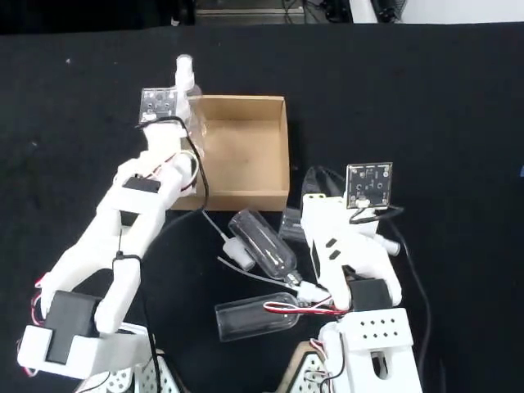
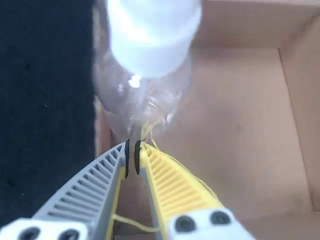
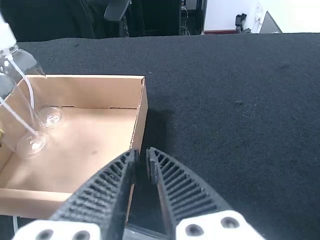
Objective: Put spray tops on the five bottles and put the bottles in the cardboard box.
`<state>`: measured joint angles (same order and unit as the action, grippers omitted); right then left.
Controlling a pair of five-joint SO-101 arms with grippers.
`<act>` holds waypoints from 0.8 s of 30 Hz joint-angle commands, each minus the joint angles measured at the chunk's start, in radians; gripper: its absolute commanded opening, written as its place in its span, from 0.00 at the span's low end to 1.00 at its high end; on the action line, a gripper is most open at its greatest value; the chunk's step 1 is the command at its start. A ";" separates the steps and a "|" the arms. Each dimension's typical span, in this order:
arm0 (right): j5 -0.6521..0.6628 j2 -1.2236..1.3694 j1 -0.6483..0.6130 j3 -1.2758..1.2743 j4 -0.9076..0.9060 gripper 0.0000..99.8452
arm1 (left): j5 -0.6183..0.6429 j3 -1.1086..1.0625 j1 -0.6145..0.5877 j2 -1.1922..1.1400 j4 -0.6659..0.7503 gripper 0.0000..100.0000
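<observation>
The cardboard box (image 1: 246,196) sits open at the table's middle. A clear bottle with a white spray top (image 1: 187,82) stands at its far left corner. In the left wrist view that bottle (image 2: 145,75) rises just beyond my left gripper (image 2: 132,150), whose fingers are shut with their tips at the bottle's lower part. Two clear bottles (image 3: 22,95) show inside the box (image 3: 142,107) by one wall. My right gripper (image 3: 141,156) is shut on nothing, just outside the box's near right corner. Two bare bottles and loose spray tops lie on the cloth.
Another clear bottle (image 1: 291,221) lies partly hidden beside the right arm. A small white part (image 1: 392,246) pokes out at that arm's right side. Black cloth (image 1: 426,106) covers the table. Red and black cables (image 1: 295,308) cross one bare bottle's neck.
</observation>
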<state>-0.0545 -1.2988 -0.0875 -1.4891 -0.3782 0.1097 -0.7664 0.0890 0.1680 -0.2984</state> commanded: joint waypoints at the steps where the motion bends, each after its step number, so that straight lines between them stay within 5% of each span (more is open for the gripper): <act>1: 0.011 -0.028 0.023 0.005 0.035 0.02 | 0.000 0.024 -0.016 0.018 0.032 0.04; 12: 0.011 -0.028 0.023 0.005 0.035 0.02 | 0.003 0.021 -0.016 0.020 0.003 0.04; 24: 0.011 -0.028 0.023 0.005 0.035 0.02 | -0.005 0.437 -0.044 0.018 -0.678 0.04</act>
<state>-0.0545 -1.2988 -0.0875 -1.4891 -0.3782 0.1082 -0.4826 0.0690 0.1680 -0.7956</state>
